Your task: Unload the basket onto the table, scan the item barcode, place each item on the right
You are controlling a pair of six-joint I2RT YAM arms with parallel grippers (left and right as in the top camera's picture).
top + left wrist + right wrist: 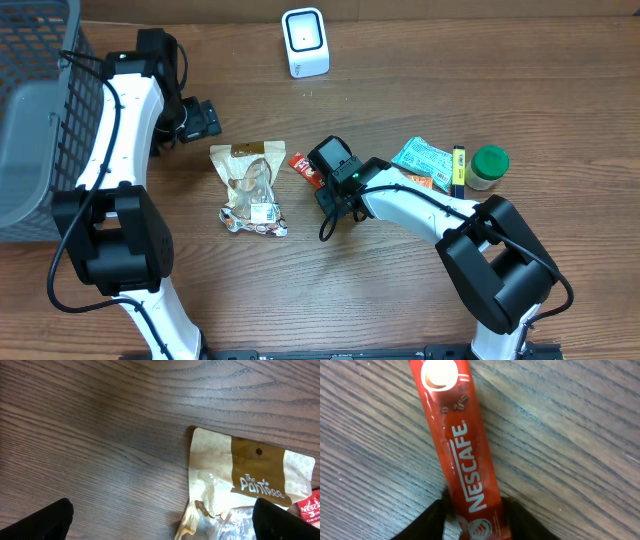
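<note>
A red Nescafe coffee stick (462, 445) lies flat on the wooden table, and its near end sits between my right gripper's (472, 520) black fingers (427, 522). A thin gap shows beside the left finger, so the jaws stand open around the stick. From overhead, the stick (302, 165) pokes out left of the right gripper (316, 174). The white scanner (305, 42) stands at the back of the table. My left gripper (205, 118) is wide open and holds nothing; in its wrist view the left gripper (167, 522) hovers over a tan snack bag (250, 475).
The snack bag (250, 188) lies left of the stick. A grey wire basket (40, 110) fills the far left. A teal packet (420, 160), a yellow pen (458, 168) and a green-lidded jar (488, 165) lie to the right.
</note>
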